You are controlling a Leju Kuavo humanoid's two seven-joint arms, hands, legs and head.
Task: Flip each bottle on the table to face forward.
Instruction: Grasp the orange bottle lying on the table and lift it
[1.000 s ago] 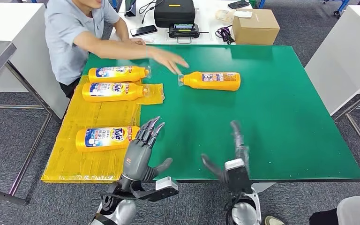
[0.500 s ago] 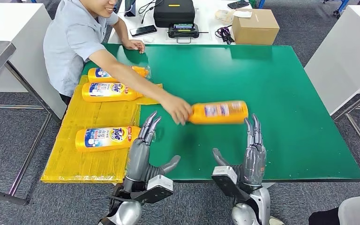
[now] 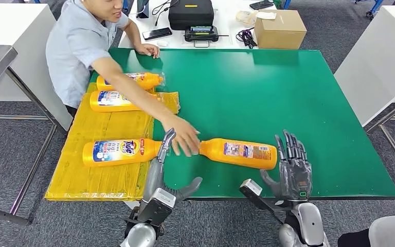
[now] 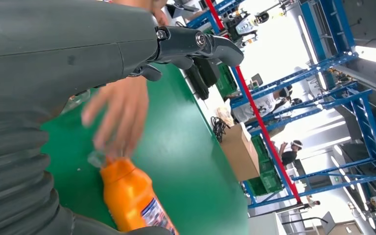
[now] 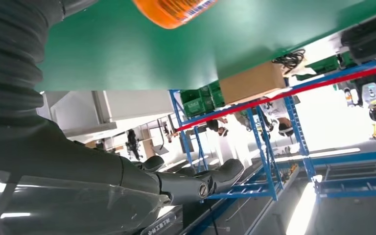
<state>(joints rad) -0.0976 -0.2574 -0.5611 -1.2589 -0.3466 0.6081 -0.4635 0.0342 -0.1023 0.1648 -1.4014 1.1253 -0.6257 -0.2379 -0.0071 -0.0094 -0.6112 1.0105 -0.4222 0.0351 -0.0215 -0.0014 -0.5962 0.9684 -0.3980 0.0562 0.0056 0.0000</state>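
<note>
A person's hand (image 3: 185,140) lays a bottle (image 3: 239,153) at the bench's (image 3: 298,87) near edge, likely for flipping, between the empty, spread left hand (image 3: 160,164) and right hand (image 3: 293,167).

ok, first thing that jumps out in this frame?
A person's hand reaches across the green table at the cap end of an orange bottle lying between the robot's open left hand and right hand. Three more orange bottles lie on the yellow mat, left.
</note>
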